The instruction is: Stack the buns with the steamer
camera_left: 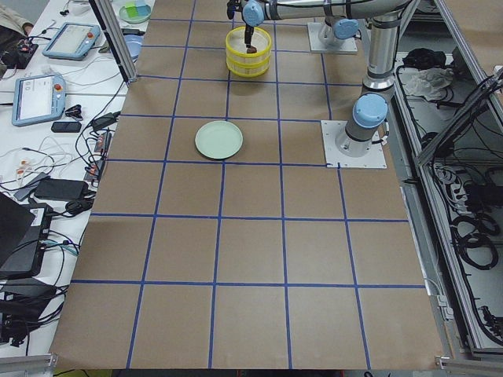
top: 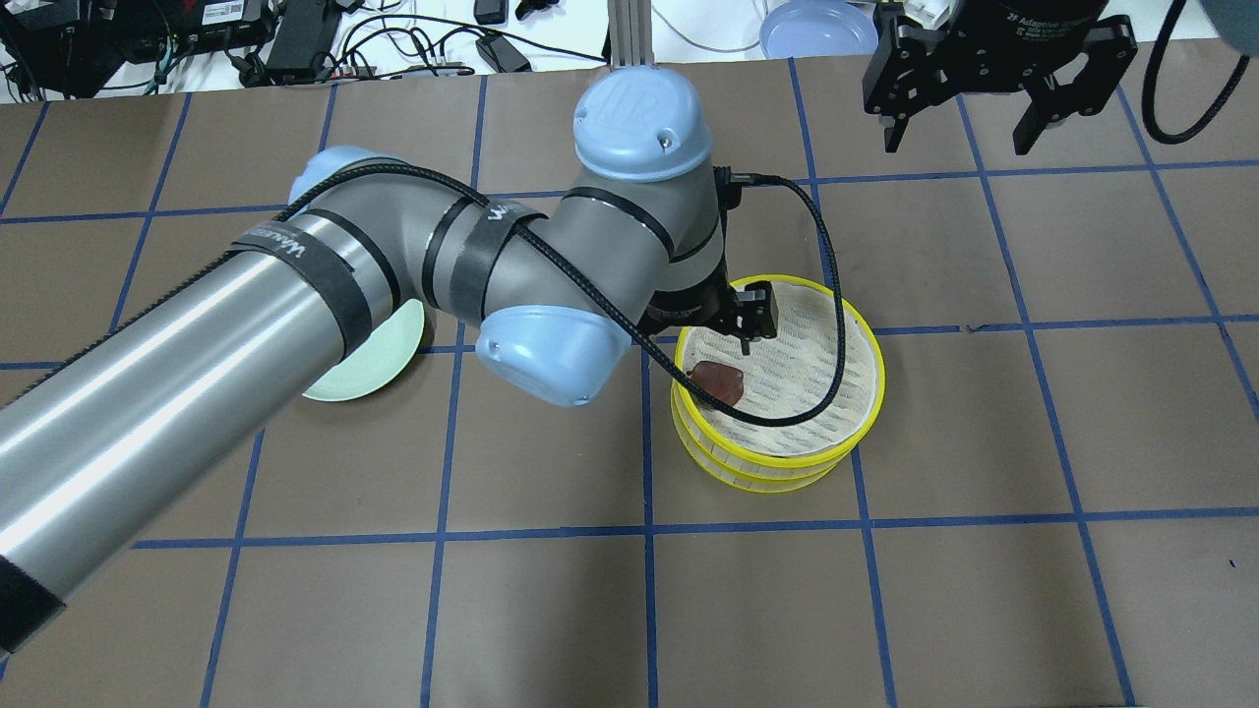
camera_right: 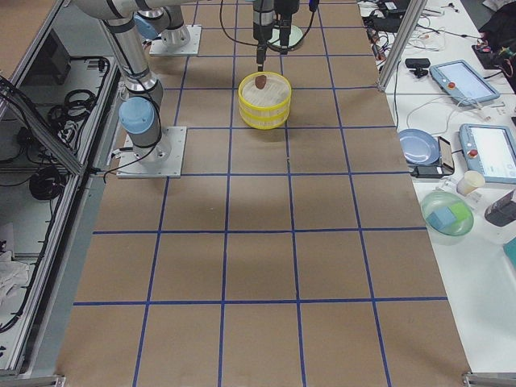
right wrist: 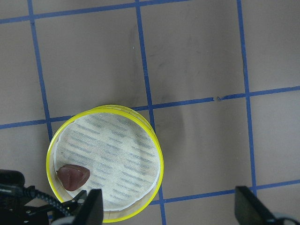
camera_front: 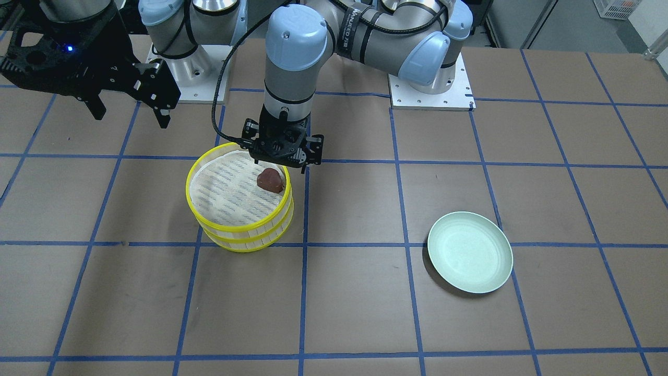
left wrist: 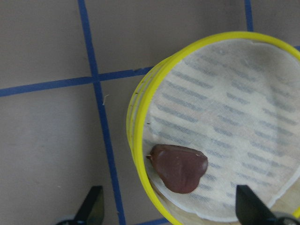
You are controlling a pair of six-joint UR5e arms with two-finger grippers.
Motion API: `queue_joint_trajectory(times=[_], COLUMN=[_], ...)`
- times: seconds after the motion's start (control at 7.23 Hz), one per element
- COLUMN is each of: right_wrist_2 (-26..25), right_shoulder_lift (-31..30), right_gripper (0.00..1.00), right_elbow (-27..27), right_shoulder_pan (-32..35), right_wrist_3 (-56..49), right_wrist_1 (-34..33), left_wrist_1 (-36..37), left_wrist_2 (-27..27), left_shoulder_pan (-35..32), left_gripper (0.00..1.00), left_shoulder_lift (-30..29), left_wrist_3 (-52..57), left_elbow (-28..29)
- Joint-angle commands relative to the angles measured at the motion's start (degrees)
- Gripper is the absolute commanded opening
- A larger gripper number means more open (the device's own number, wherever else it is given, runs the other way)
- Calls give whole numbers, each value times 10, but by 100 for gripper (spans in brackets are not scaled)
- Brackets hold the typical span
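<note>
The dark bun (left wrist: pixel 179 168) is seen lying on the perforated liner of the upper tier of the steamer (camera_front: pixel 237 228), at about seven o'clock in the left wrist view, close against the yellow rim. The left gripper (camera_front: pixel 283 163) is held just above it with its fingers spread and nothing between them. The right gripper (top: pixel 959 123) is raised well apart, likewise spread and empty. The pale green plate (camera_front: pixel 469 251) is bare. The cream bun is not seen in any view and may be hidden in the lower tier.

The dark bun is judged light, soft and slippery from its gloss. It would best be taken across its narrower width, low on its sides, with gentle pressure so that it is neither squashed nor squeezed out.
</note>
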Motion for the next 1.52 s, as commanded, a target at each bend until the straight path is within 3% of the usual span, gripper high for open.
queue_joint_trajectory(times=[0.0, 0.83, 1.38], right_wrist_2=[0, 1, -2], right_shoulder_lift=[0, 0, -1], right_gripper=[100, 100, 100], right_elbow=[0, 0, 0], right_shoulder_pan=[0, -1, -1], right_wrist_3=[0, 0, -1], right_wrist_1=[0, -2, 0], left_wrist_1=[-77, -196, -219], left_wrist_2=[22, 42, 40], left_shoulder_pan=[62, 293, 305], left_gripper=[100, 100, 100], left_shoulder_lift=[31, 119, 145], left_wrist_3=[19, 226, 227], left_elbow=[54, 75, 74])
